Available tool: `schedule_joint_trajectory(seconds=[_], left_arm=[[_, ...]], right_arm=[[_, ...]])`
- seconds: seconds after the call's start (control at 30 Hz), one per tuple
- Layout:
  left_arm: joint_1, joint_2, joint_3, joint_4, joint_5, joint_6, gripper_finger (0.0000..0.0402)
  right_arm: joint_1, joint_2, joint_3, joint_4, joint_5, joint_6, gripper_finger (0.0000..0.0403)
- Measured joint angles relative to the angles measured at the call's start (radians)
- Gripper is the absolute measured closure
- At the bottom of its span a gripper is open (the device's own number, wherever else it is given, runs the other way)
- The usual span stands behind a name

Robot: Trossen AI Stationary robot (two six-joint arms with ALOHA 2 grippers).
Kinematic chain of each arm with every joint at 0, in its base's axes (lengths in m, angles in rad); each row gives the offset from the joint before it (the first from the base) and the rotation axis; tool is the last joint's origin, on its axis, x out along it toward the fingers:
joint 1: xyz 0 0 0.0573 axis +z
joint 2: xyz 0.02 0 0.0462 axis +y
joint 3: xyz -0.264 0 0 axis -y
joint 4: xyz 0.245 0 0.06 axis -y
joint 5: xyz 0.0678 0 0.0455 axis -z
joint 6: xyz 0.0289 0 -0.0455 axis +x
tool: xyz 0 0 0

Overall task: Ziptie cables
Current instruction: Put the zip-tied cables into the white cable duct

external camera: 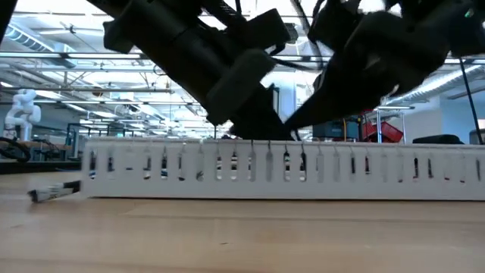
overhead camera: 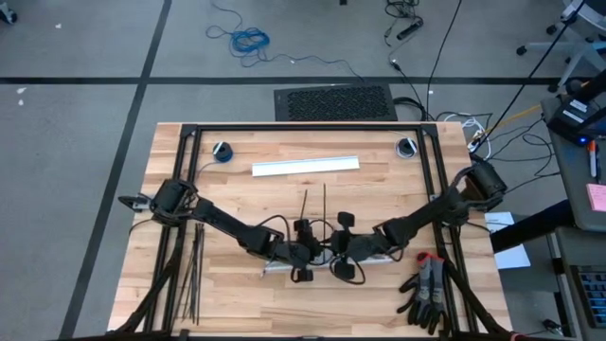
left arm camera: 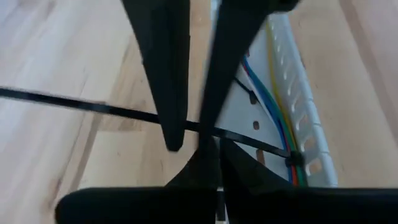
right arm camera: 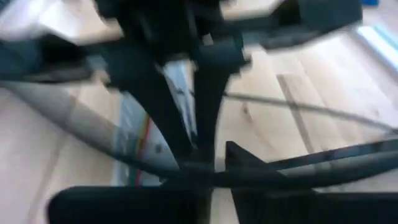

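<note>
Both grippers meet over the white slotted channel (left arm camera: 298,124) near the table's (overhead camera: 170,180) front edge, where the coloured cables (left arm camera: 273,106) lie inside it with a ziptie (left arm camera: 249,138) looped round them. The left gripper (left arm camera: 193,140) is pinched tight on the ziptie's tail just beside the channel. The right gripper (right arm camera: 193,155) hangs close above the channel, its jaws nearly shut but its grip impossible to read, so it should steady the channel while the left draws the tail straight outward.

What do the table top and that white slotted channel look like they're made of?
Table top: wood, apparently butcher-block, going by the pale jointed planks and grain, matte finish. White slotted channel: likely molded plastic, with an even white surface and thin, regularly cut slots; painted metal can't be ruled out.
</note>
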Motion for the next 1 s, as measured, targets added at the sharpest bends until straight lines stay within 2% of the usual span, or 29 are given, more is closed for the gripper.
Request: schedule_joint_trajectory(seconds=[0.1,0.33,0.53,0.7,1.0], left_arm=[[0.000,0.000,-0.002,-0.054,0.037,-0.062,0.0397],[-0.001,0.003,-0.005,-0.067,0.055,-0.126,0.0398],[-0.005,0.017,-0.004,-0.062,-0.034,-0.139,0.0398],[-0.013,0.017,-0.004,-0.059,-0.144,-0.038,0.0398],[-0.021,0.019,0.037,-0.079,-0.305,0.254,0.0398]], right_arm=[[-0.010,0.028,0.000,0.001,-0.004,0.007,0.0397],[-0.017,0.061,0.000,0.003,-0.004,0.021,0.0400],[-0.003,0.062,0.000,0.005,0.001,0.038,0.0402],[0.009,0.062,0.001,0.006,0.022,0.041,0.0402],[0.014,0.040,0.001,0.010,-0.011,0.025,0.0403]])
